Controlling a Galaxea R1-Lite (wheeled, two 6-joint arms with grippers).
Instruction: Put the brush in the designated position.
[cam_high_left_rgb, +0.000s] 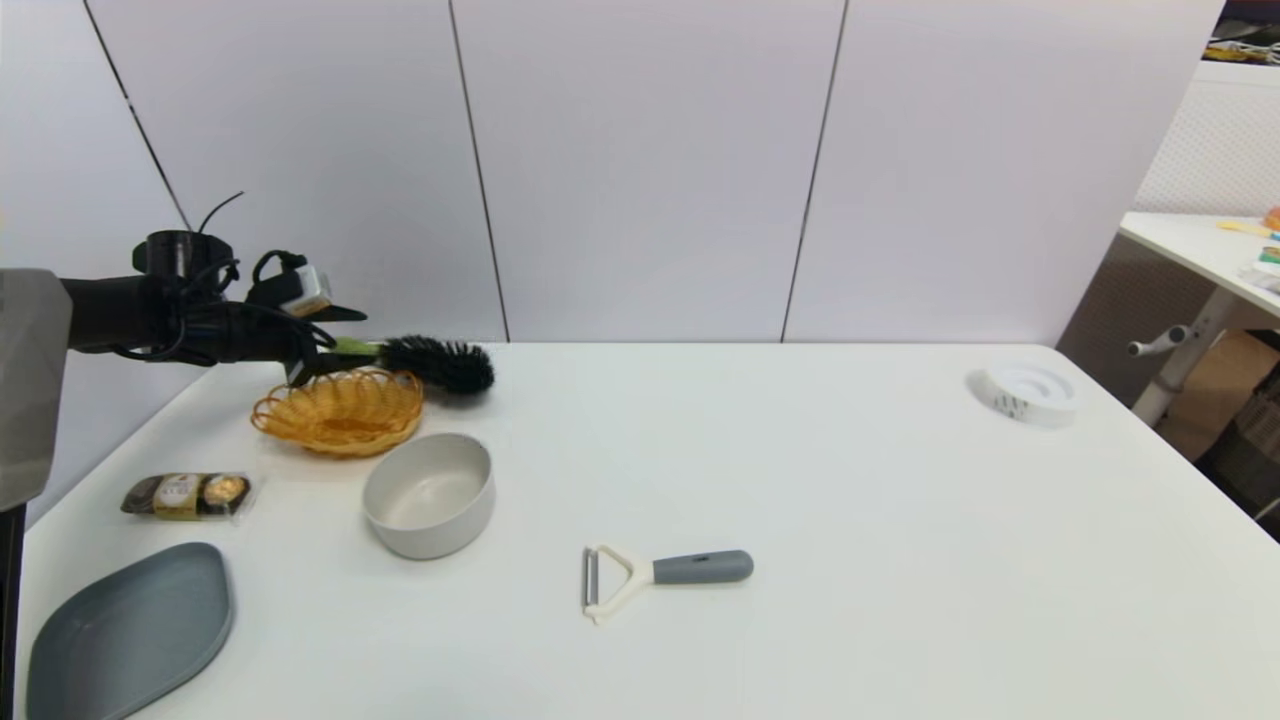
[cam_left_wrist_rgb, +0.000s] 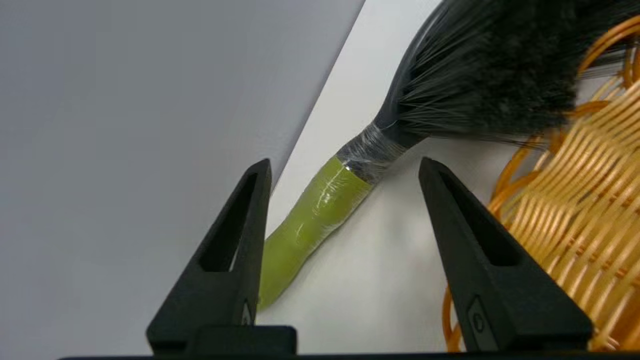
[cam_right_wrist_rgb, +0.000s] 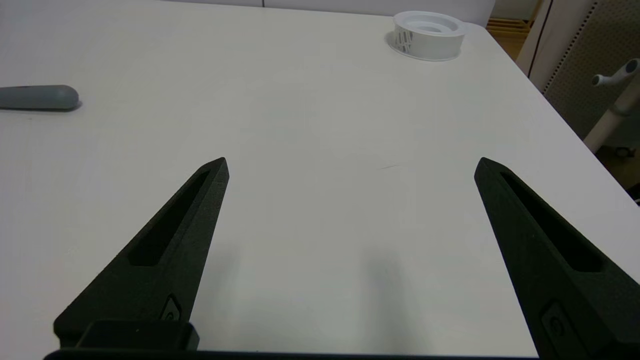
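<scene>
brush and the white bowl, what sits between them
In the head view, the woven basket lies between the brush and the white bowl; nothing else does.

White bowl (cam_high_left_rgb: 429, 494) at left-centre of white table (cam_high_left_rgb: 800, 500). Just behind it and slightly left, woven orange basket (cam_high_left_rgb: 338, 412), near but apart. Left of bowl, wrapped gold chocolates (cam_high_left_rgb: 188, 495). In front of bowl and to its left, grey leaf-shaped plate (cam_high_left_rgb: 130, 630) at table's near corner. Right of bowl and a little nearer, white peeler with grey handle (cam_high_left_rgb: 665, 575), lying flat. Well apart, far right of bowl toward back edge, white tape roll (cam_high_left_rgb: 1026, 393).
</scene>
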